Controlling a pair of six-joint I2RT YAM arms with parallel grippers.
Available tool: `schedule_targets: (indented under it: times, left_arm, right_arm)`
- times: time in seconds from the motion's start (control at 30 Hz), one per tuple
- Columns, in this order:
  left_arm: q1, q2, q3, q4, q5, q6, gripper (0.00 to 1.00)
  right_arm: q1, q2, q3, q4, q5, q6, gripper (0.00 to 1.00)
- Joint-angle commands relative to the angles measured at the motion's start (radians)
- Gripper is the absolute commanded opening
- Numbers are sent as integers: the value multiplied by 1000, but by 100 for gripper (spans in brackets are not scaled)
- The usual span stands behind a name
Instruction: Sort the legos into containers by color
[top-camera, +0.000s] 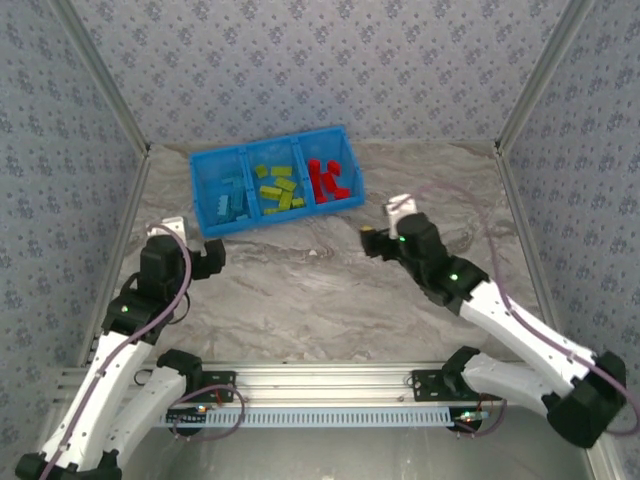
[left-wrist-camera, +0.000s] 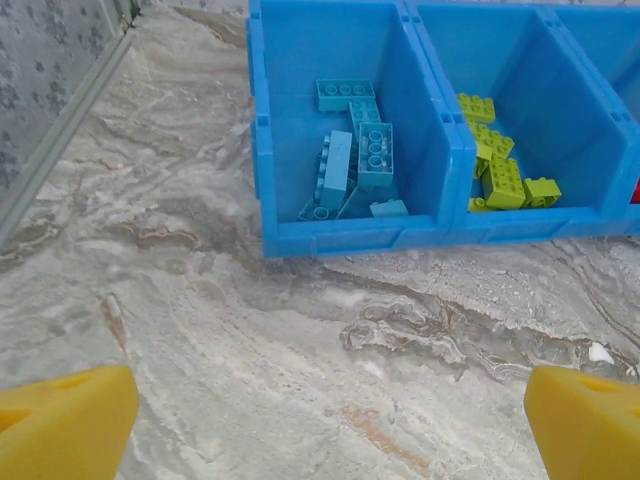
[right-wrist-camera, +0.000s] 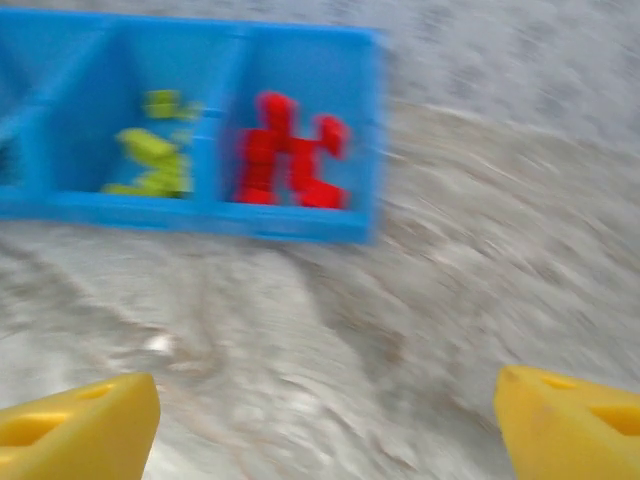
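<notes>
The tray (left-wrist-camera: 350, 236) lies crosswise ahead. The left end effector (left-wrist-camera: 325, 425), wide and empty, is nearer the blue bricks (left-wrist-camera: 355, 155); the right end effector (right-wrist-camera: 325, 420), equally wide, is nearer the red bricks (right-wrist-camera: 290, 160).

The middle of the table (top-camera: 320, 290) lies bare from its 6 o'clock edge up to the tray (top-camera: 284, 217). The tray stands toward 12 o'clock, slightly skewed, with open strips of table at its 3, 6 and 9 o'clock sides. Its three compartments (left-wrist-camera: 320, 40) are open from above, though thin dividers (left-wrist-camera: 435, 100) and loose bricks narrow each one. Light blue bricks (left-wrist-camera: 375, 155) lie in the 9 o'clock one, lime bricks (left-wrist-camera: 503, 182) in the centre and red bricks (right-wrist-camera: 285, 165) in the 3 o'clock one. Patterned walls (top-camera: 300, 60) and metal posts (top-camera: 105, 75) close off the table at 9, 12 and 3 o'clock. The left gripper (top-camera: 212, 258) sits at 8 o'clock of the tray and the right gripper (top-camera: 370, 240) at 4 o'clock. Both are apart from the tray, their fingers (left-wrist-camera: 65, 425) spread wide over bare table.
</notes>
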Motion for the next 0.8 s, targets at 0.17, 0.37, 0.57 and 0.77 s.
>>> schedule_targets:
  times: [0.17,0.37,0.57,0.77]
  left_arm:
    - [4,62,-206,348,-114,15,99]
    - [5,193,-265,554,-162,209,99]
    - [7,309,-312,747,-155,314,99]
    - [10,341,-347,837,-141,366,99]
  right_arm:
    - [-353,-1,-200,138,103,29,98]
    - [-494,220,-385,593,181,-159,100]
    - [-573,439,-380,903,46,-199,100]
    - [-670,547,-411,1017,-227,-151,100]
